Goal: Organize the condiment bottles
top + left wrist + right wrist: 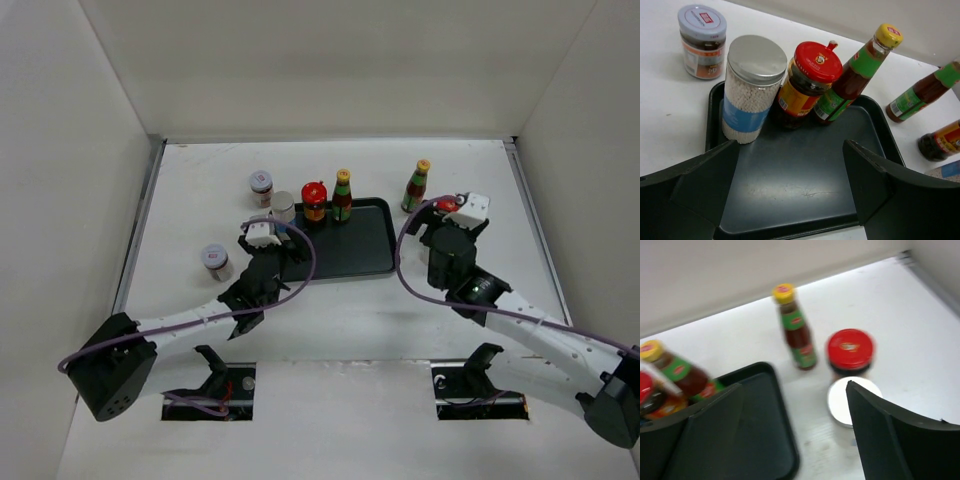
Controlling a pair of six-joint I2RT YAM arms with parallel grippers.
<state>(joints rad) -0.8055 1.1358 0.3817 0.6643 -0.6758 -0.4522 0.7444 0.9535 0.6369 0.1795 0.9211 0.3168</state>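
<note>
Left gripper (790, 145): jaws spread wide, nothing between them, positioned over the black tray (805, 190).
- Ahead of it, a row along the tray's far edge.
- Ahead-left, in the corner: silver-capped shaker (752, 87), white granules inside.
- Just right of that, dead ahead: red-lidded jar (807, 82).
- Ahead-right: yellow-capped sauce bottle (855, 75), close against the jar; contact unclear.
- Beyond the shaker and further left, off the tray on the bench (670, 115): white-lidded jar (701, 40).
- Top view: another white-lidded jar (215, 260) stands alone on the bench, off to this gripper's left, well apart from the tray.

Right gripper (794, 385): jaws open, empty. Wrist view blurred.
- The tray's rounded corner lies beneath its left finger.
- Just ahead of the right finger (900, 435): second silver-capped shaker (850, 397), partly hidden by that finger.
- Directly beyond it, very close: second red-lidded jar (850, 352).
- Ahead, left of that jar: second yellow-capped sauce bottle (794, 327), upright.
- All three stand on the bench, off the tray.
</note>
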